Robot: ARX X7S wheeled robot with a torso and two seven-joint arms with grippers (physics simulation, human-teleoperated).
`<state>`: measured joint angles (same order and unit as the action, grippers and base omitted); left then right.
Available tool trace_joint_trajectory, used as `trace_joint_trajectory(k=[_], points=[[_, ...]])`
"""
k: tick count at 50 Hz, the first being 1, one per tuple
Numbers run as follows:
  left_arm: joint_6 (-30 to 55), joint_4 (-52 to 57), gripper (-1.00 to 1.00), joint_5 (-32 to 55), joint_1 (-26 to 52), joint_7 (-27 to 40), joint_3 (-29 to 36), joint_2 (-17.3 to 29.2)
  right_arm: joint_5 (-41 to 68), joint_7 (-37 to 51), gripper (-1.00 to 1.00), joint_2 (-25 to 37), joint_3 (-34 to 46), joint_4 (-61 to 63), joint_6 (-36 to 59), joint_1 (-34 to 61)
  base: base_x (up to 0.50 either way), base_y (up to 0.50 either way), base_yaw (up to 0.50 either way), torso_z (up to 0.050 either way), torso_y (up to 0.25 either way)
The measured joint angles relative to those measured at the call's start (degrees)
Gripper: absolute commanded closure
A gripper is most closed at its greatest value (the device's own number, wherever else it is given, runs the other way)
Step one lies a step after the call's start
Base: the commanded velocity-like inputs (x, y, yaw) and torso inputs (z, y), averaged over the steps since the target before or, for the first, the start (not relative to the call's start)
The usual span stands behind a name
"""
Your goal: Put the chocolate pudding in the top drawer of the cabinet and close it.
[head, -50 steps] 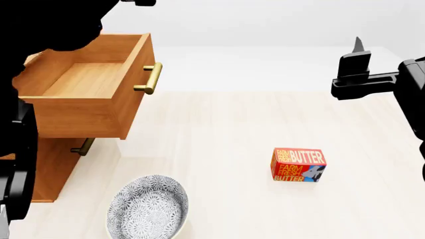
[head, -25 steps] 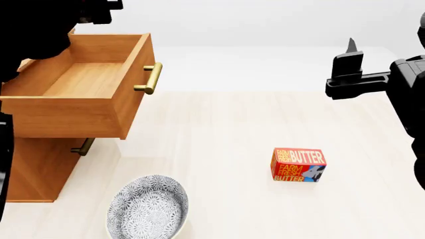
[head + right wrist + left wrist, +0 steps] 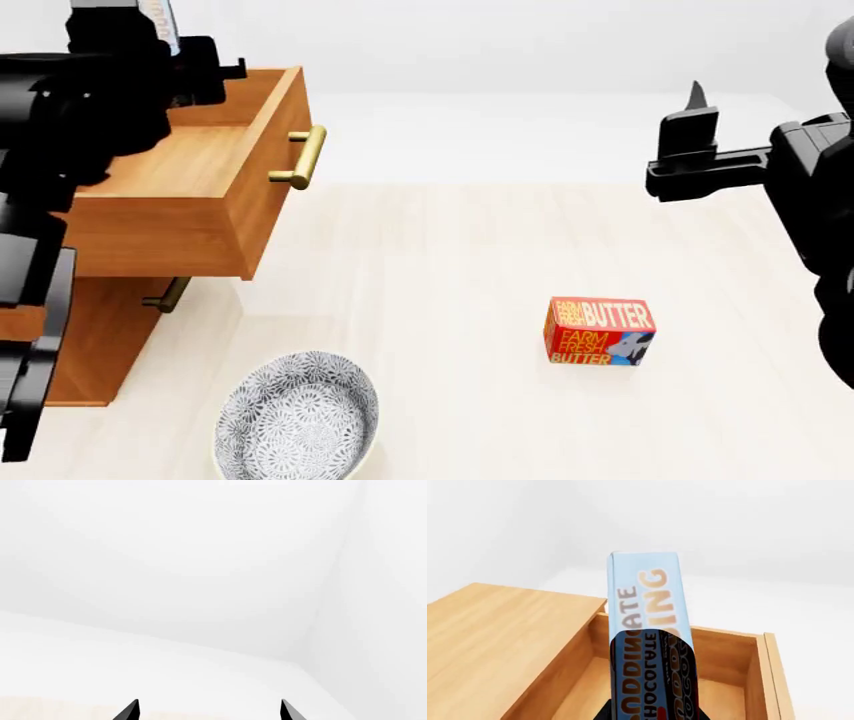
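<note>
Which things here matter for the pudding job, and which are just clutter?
Job:
- chocolate pudding, gripped in the left hand above the drawer
- top drawer, pulled open
- cabinet

Clutter:
- Farm Fresh Butter box on the floor
- patterned bowl near the cabinet
- right hand, open, holding nothing

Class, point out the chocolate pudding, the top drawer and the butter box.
chocolate pudding (image 3: 650,625): left wrist view, its lettered face.
top drawer (image 3: 187,235): head view, side panel.
butter box (image 3: 599,332): head view, printed front.
</note>
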<state>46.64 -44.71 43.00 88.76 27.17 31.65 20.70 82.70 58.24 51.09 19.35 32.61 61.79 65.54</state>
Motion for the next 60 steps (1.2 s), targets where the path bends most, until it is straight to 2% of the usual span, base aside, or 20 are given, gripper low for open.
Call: trace_joint_trajectory(k=[17,27,43,60], points=[[-7.8,-18.1,1.0,-5.3,4.1,-5.0,3.1,-4.7,-0.6,-0.3,-1.0,-0.3,0.6,-0.4,-0.3,-0.2,0.0,0.0,0.0,0.0,0.0],[-10.9,-25.0,1.0,-7.2,5.2,-6.9,3.8,-6.4,-1.2,-0.7,-1.0,-0.3,0.8,-0.5,-0.8,-0.7,0.0,0.0,0.0,0.0,0.0],[-13.1,-29.1,1.0,-9.5,3.8,-8.4,2.4,-7.3,-1.9,-1.0,-1.0,-0.4,1.2,-0.7,-1.3,-1.1,0.0,0.0,0.0,0.0,0.0],[-13.9,-29.3,1.0,-13.8,2.1,-9.3,-2.4,-7.5,-2.5,-1.2,-1.0,-0.6,1.7,-0.9,-1.7,-1.4,0.0,0.0,0.0,0.0,0.0]])
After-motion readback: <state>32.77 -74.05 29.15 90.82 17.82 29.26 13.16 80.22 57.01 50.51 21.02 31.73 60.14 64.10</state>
